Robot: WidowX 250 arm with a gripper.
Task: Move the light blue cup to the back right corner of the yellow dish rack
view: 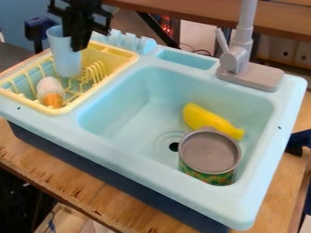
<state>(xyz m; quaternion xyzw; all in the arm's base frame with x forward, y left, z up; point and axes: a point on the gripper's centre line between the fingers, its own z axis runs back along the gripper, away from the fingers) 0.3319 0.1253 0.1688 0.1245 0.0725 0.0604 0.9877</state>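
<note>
With our gripper [75, 43] pinching the blue cup [67, 63] at the upper-left edge of the yellow rack [128, 56], we judge grasping done, release undone.

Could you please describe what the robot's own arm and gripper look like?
The gripper is black, with a blocky, angular body and slim, bracket-like parts jutting out at its sides. The visible bit of arm is black too.
</note>
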